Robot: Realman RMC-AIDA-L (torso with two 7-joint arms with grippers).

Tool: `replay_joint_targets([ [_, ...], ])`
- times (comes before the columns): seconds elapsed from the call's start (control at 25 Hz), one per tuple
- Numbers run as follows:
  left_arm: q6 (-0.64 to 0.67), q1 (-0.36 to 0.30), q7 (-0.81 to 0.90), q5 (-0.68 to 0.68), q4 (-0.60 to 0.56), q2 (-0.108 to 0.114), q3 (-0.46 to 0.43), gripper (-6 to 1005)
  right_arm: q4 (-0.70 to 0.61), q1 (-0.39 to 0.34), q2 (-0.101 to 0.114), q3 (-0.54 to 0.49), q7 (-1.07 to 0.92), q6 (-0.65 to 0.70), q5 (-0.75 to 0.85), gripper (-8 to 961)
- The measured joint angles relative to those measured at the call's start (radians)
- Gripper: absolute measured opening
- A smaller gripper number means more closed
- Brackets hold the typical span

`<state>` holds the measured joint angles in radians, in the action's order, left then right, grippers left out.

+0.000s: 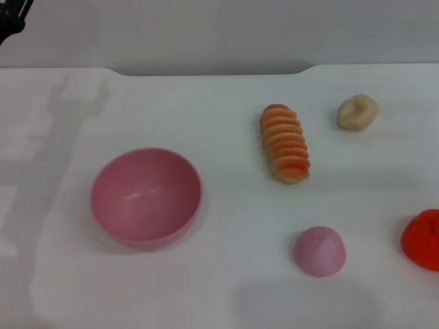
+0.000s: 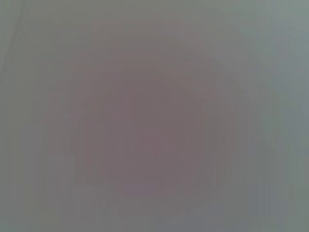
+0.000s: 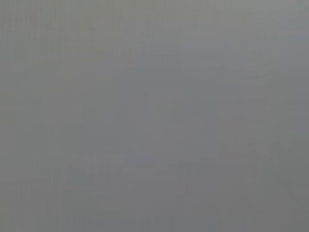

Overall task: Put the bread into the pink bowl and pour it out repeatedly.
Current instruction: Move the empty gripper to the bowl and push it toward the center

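Observation:
In the head view the pink bowl [image 1: 146, 197] stands upright and empty on the white table, left of centre. The bread [image 1: 285, 143], a ridged orange and cream loaf, lies flat on the table to the bowl's right and a little farther back, well apart from it. Neither gripper shows in the head view. Only a dark bit of the left arm [image 1: 9, 20] appears at the far left corner, with its shadow falling on the table beside the bowl. Both wrist views show only a plain grey blur with nothing recognisable.
A small beige knotted lump [image 1: 357, 112] lies right of the bread. A small solid pink dome [image 1: 319, 251] sits near the front right. A red object [image 1: 424, 238] is cut off by the right edge. The table's far edge [image 1: 206, 70] runs across the back.

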<state>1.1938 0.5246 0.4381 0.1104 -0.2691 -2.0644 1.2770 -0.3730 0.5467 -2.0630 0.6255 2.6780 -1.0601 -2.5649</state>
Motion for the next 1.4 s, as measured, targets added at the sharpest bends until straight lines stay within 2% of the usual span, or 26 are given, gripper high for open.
replay_joint_targets([
  [0.12, -0.141, 0.003, 0.045, 0.002, -0.035, 0.005, -0.004, 825, 0.0, -0.002, -0.001, 0.0, 0.0, 0.0, 0.0, 701],
  [0.56, -0.214, -0.004, 0.061, 0.005, -0.061, 0.008, 0.0, 822, 0.008, -0.005, -0.002, -0.005, 0.0, 0.0, -0.002, 700],
  [0.68, -0.294, -0.014, 0.135, 0.025, -0.104, 0.018, 0.017, 822, 0.011, -0.009, -0.002, -0.012, 0.0, 0.002, -0.002, 700],
  [0.8, -0.425, -0.039, 0.264, 0.107, -0.191, 0.04, 0.05, 822, 0.015, -0.017, -0.002, -0.014, 0.0, 0.004, -0.002, 700],
  [0.92, -0.506, -0.061, 0.415, 0.236, -0.282, 0.069, 0.08, 822, 0.031, -0.019, -0.002, -0.025, 0.0, 0.005, -0.002, 700],
  [1.04, -0.558, -0.089, 0.672, 0.446, -0.392, 0.11, 0.096, 822, 0.042, -0.02, -0.002, -0.036, 0.0, 0.006, -0.002, 700],
  [1.16, -0.572, -0.096, 0.914, 0.663, -0.45, 0.148, 0.098, 823, 0.055, -0.021, 0.0, -0.044, 0.0, 0.009, -0.002, 700],
  [1.24, -0.539, -0.09, 1.133, 0.876, -0.485, 0.185, 0.096, 823, 0.059, -0.021, 0.002, -0.05, 0.0, 0.015, -0.002, 699],
  [1.4, -0.397, -0.075, 1.454, 1.221, -0.557, 0.228, 0.056, 823, 0.06, -0.02, 0.002, -0.052, 0.0, 0.038, -0.001, 699],
])
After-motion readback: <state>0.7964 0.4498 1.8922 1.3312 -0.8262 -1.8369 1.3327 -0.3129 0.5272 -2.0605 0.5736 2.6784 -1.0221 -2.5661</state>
